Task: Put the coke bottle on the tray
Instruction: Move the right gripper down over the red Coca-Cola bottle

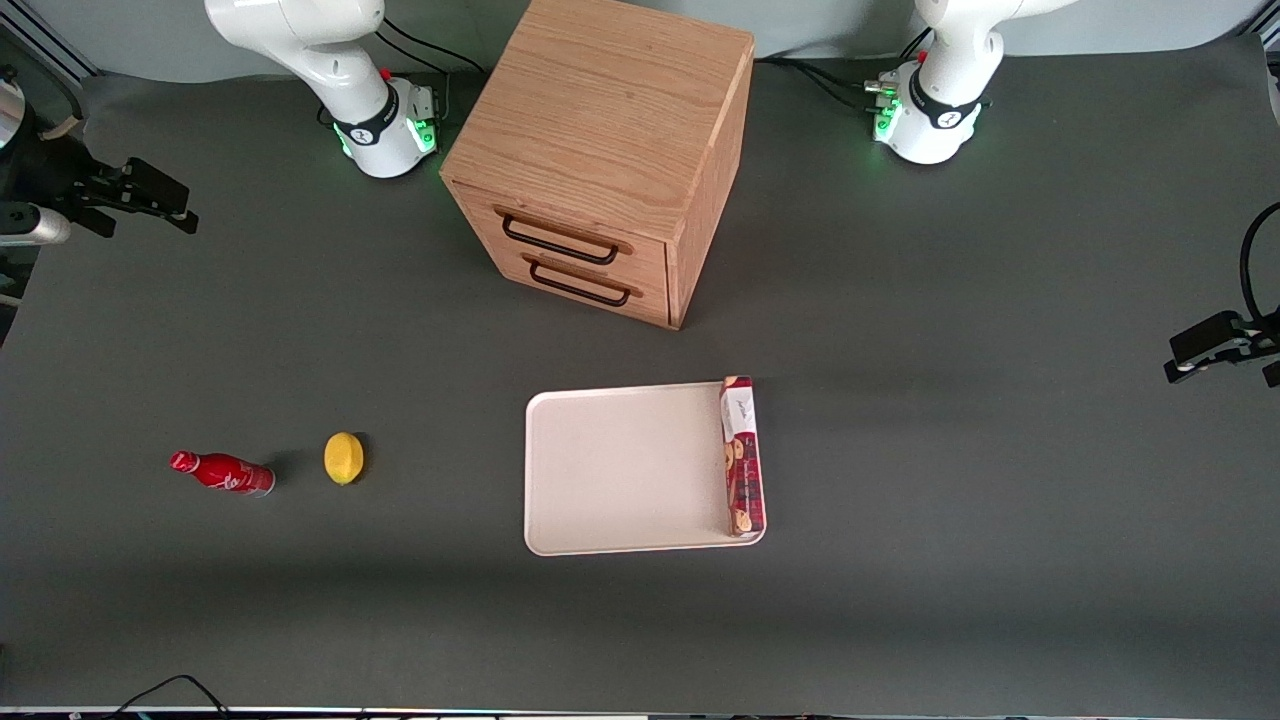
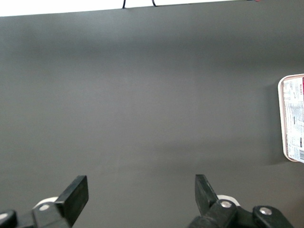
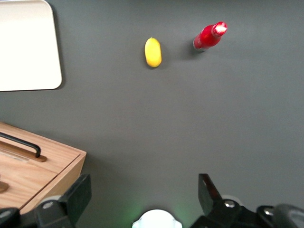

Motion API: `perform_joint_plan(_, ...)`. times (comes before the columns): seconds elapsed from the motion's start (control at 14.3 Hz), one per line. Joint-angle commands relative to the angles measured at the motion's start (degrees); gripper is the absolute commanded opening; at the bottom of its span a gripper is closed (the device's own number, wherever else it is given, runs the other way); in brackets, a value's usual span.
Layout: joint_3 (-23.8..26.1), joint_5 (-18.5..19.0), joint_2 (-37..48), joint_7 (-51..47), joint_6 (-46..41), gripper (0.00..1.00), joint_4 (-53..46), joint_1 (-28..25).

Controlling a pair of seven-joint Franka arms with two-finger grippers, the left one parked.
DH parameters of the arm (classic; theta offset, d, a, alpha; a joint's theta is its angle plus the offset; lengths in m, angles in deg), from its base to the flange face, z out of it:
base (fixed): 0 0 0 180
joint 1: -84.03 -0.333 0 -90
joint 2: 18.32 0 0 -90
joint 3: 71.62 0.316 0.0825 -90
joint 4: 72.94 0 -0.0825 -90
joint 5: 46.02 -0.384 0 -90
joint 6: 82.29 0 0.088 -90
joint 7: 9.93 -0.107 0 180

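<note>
The coke bottle [image 1: 222,473] is small and red with a red cap and lies on the dark table toward the working arm's end. It also shows in the right wrist view [image 3: 208,37]. The cream-white tray [image 1: 620,470] lies flat near the table's middle, in front of the drawer cabinet; one rounded corner of it shows in the right wrist view [image 3: 26,47]. My right gripper [image 1: 165,200] hangs high above the table edge at the working arm's end, farther from the front camera than the bottle. In its wrist view the gripper [image 3: 142,192] is open and empty.
A yellow lemon-like object [image 1: 344,458] lies between the bottle and the tray. A long red biscuit box [image 1: 741,455] lies on the tray along its edge toward the parked arm. A wooden two-drawer cabinet [image 1: 610,150] stands between the arm bases.
</note>
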Motion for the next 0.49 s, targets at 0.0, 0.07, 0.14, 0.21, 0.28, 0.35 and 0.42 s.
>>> perform_joint_plan(0.0,-5.24,0.86,-5.36,11.91,-0.12,1.0,-3.85,0.05)
perform_joint_plan(0.07,-7.17,0.95,-7.12,15.62,1.54,1.0,-3.94,-0.04)
perform_joint_plan(0.14,-8.15,1.38,-9.05,17.74,3.73,1.0,-3.94,0.05)
perform_joint_plan(0.21,-8.25,2.52,-10.9,19.59,5.67,1.0,-3.85,0.14)
perform_joint_plan(0.28,-8.6,2.97,-12.83,21.96,7.86,1.0,-3.68,0.23)
perform_joint_plan(0.35,-10.08,2.97,-14.68,23.63,9.97,1.0,-3.5,0.14)
perform_joint_plan(0.42,-10.61,2.97,-16.87,24.69,12.08,1.0,-3.33,0.14)
